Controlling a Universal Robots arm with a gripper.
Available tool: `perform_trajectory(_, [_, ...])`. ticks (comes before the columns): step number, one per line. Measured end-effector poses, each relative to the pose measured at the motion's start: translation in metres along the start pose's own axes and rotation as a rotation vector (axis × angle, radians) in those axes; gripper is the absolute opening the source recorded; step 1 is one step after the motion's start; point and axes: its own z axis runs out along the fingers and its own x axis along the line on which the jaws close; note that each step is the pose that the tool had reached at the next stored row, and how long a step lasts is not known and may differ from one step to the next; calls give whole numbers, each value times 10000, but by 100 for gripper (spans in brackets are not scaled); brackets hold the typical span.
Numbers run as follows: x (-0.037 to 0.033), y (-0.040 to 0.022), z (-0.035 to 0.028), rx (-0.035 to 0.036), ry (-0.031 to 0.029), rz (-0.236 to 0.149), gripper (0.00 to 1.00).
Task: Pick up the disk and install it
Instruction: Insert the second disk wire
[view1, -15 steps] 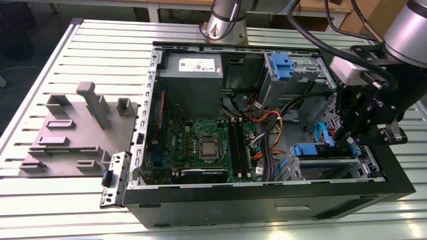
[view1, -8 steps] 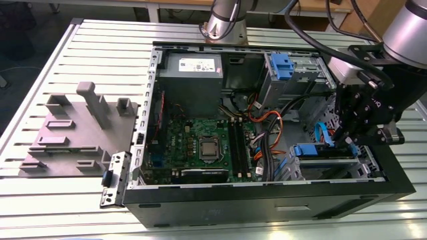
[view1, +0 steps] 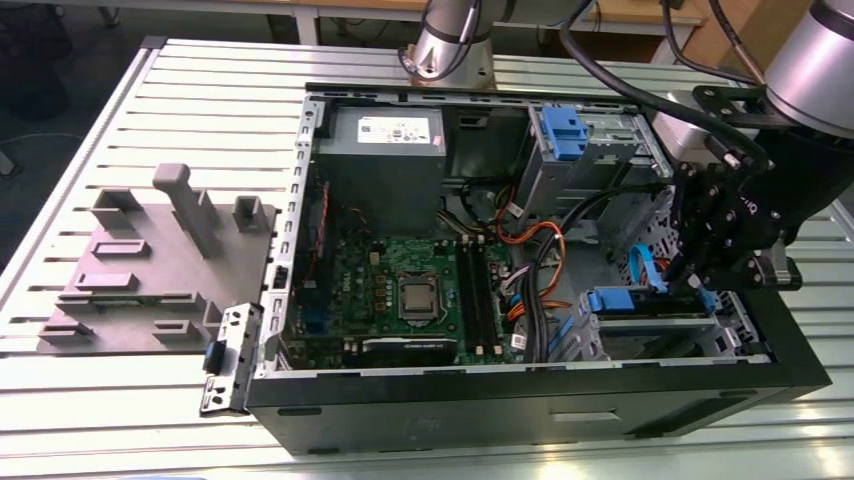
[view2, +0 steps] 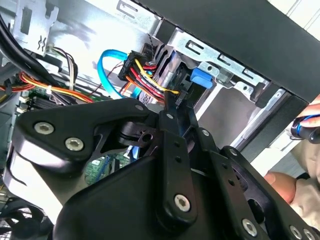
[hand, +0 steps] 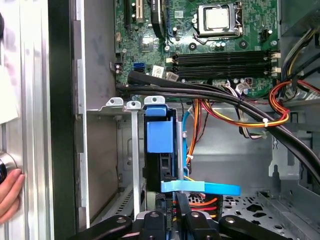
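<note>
The disk (view1: 625, 300), in its bright blue carrier, stands on edge in the lower drive bay at the front corner of the open computer case (view1: 534, 400), on the exterior view's right. The first wrist view shows the disk (hand: 160, 135) edge-on between the bay's metal walls. My gripper (view1: 687, 285) hangs right over that bay. Its two thin black fingers look shut together, with the gripper (hand: 177, 200) at the disk's near end beside a flat blue cable (hand: 210, 188). In the second wrist view the gripper (view2: 174, 107) reaches the carrier's blue tab (view2: 200, 79) and the coloured power wires.
Thick black and orange cables (hand: 240, 107) cross the case beside the bay. The motherboard (view1: 400, 290) and the grey power supply (view1: 380, 150) fill the rest of the case. A grey fixture plate (view1: 147, 260) lies on the exterior view's left. A person's hand (hand: 10, 192) rests outside the case wall.
</note>
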Motion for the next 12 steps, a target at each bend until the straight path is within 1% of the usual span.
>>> perform_trajectory(8, [-1, 0, 4, -2, -4, 3, 23])
perform_trajectory(9, [-1, 0, 3, -1, -3, 4, 30])
perform_trajectory(12, [0, 0, 3, -1, -1, 3, 30])
